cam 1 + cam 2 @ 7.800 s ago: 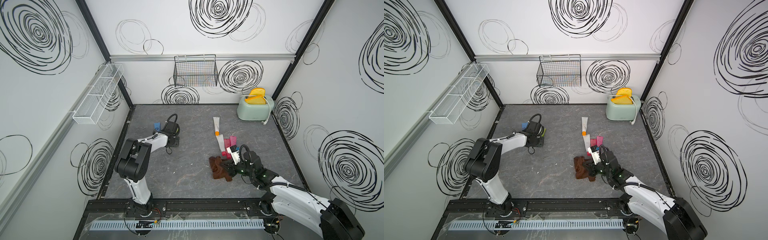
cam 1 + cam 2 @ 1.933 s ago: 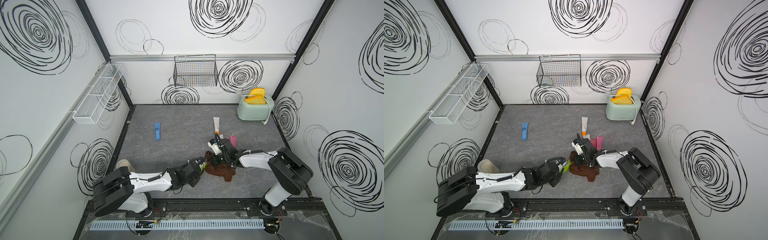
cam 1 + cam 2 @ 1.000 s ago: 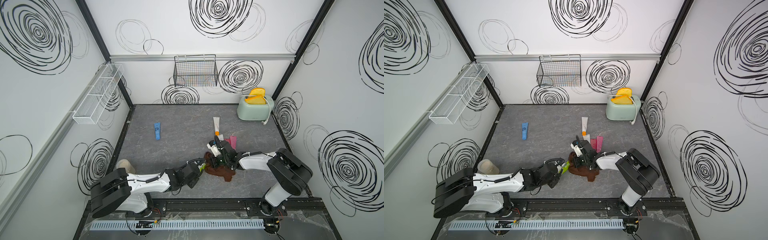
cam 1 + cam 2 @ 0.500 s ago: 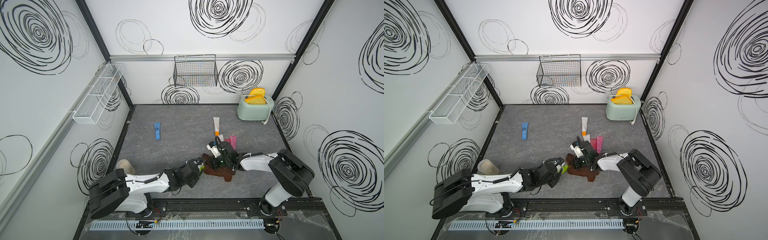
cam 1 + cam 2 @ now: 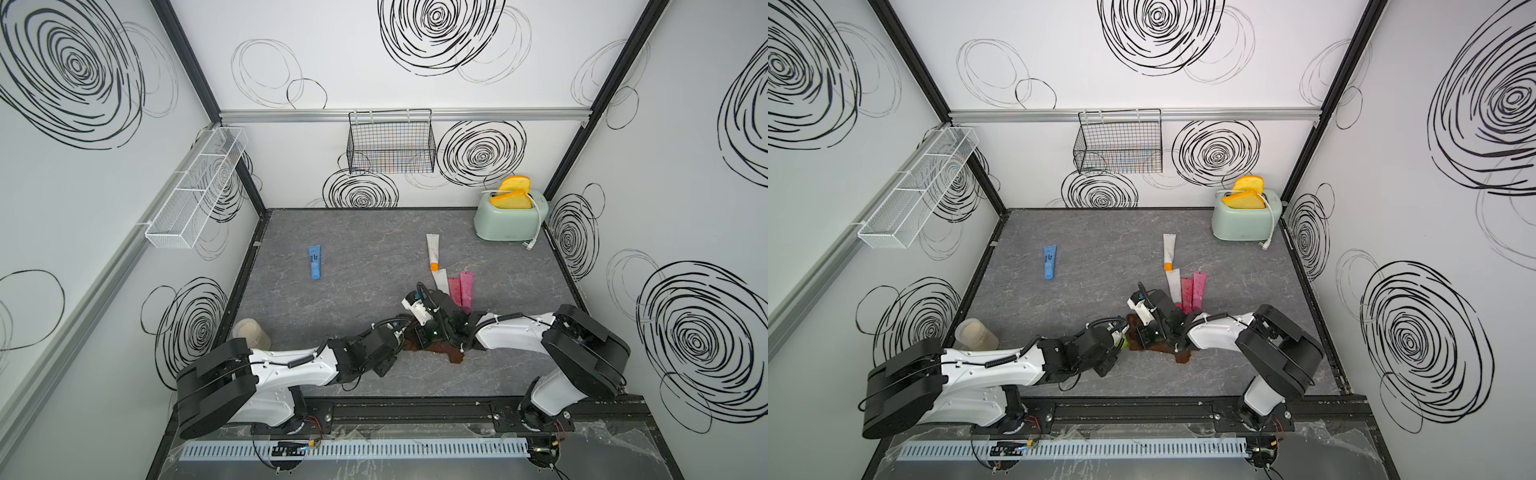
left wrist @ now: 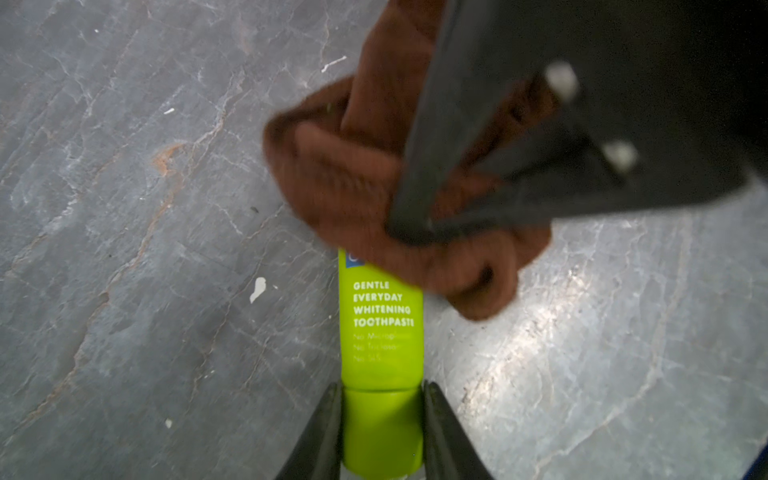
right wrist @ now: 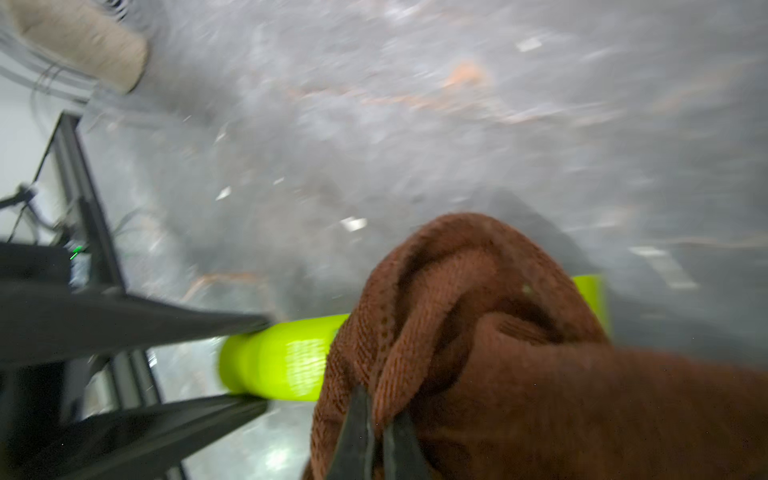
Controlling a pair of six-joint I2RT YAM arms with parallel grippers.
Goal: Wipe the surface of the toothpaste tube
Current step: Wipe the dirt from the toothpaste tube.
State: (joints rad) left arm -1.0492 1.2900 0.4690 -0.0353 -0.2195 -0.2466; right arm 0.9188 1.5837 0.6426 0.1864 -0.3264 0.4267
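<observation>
Shows both arms drawn together low over the bench (image 5: 353, 257), against the earliest frames with the left one off by the blue tube (image 5: 314, 262). Finds the brown cloth (image 6: 353, 178) bunched straight ahead of the left end effector (image 6: 381, 395), draped across the far half of the green toothpaste tube (image 6: 381, 328). Clamps that tube at its cap in the left end effector. Pinches a cloth fold in the right end effector (image 7: 376, 411), pressed together, just above the tube. Reads as mid-wipe: far half under cloth, printed stretch by the cap bare, probably left to rub.
</observation>
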